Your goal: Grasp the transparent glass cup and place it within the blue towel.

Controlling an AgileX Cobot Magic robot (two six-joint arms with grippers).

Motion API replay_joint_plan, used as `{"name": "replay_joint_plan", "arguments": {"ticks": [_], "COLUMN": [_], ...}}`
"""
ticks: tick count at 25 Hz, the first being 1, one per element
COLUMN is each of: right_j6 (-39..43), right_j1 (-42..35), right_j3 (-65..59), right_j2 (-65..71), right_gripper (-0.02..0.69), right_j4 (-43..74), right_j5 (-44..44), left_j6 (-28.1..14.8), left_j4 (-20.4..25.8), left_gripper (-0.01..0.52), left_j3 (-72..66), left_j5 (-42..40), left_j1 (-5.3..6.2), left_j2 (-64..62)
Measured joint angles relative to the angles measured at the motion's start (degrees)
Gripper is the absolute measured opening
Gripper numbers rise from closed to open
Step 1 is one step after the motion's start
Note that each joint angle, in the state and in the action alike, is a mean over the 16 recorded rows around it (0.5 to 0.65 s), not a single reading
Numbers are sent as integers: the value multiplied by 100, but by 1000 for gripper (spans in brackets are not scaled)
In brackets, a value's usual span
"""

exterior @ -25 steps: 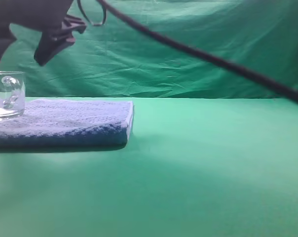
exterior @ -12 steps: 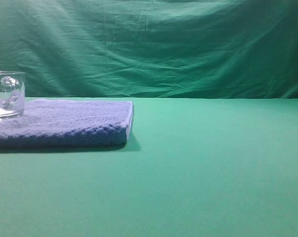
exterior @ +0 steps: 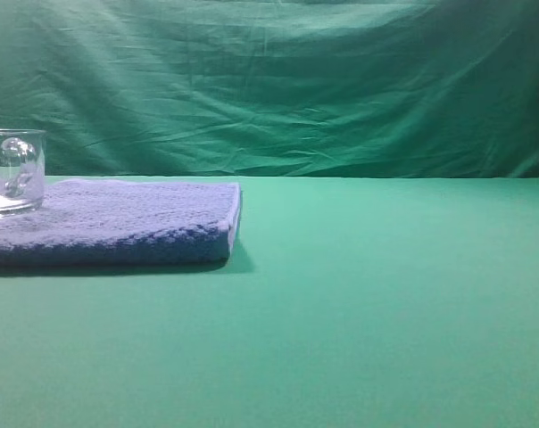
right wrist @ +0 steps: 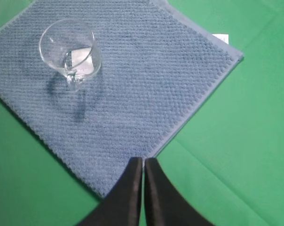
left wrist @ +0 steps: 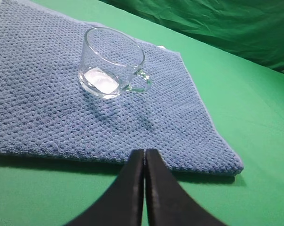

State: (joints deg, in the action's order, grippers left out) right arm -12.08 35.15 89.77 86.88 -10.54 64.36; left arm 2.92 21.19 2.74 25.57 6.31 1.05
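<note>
The transparent glass cup (exterior: pixel 12 171) stands upright on the blue towel (exterior: pixel 136 218) at the far left of the exterior view. In the left wrist view the cup (left wrist: pixel 111 62) sits on the towel (left wrist: pixel 48 113), handle to the right. My left gripper (left wrist: pixel 145 153) is shut and empty, high above the towel's near edge. In the right wrist view the cup (right wrist: pixel 69 49) stands near the towel's (right wrist: pixel 146 80) upper left. My right gripper (right wrist: pixel 143 161) is shut and empty, above the towel's near edge. Neither gripper shows in the exterior view.
A green cloth covers the table (exterior: pixel 385 294) and hangs as a backdrop (exterior: pixel 296 80). A small white tag (right wrist: pixel 220 38) sticks out at the towel's far right corner.
A dark arm and its cable at the top of the exterior view one second ago have left that view. The cup and towel have not moved.
</note>
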Motion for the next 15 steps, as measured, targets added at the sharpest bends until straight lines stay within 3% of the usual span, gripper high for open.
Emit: {"name": "replay_joint_plan", "arguments": {"ticks": [15], "right_j6": [418], "right_j1": [0], "right_j3": [-1340], "right_j2": [-1152], "right_gripper": [0], "right_j4": [617], "right_j5": [-252], "left_j6": [0], "left_j4": [0], "left_gripper": [0], "left_j3": [0], "left_j5": [0], "left_j1": [0], "left_j2": [0]}}
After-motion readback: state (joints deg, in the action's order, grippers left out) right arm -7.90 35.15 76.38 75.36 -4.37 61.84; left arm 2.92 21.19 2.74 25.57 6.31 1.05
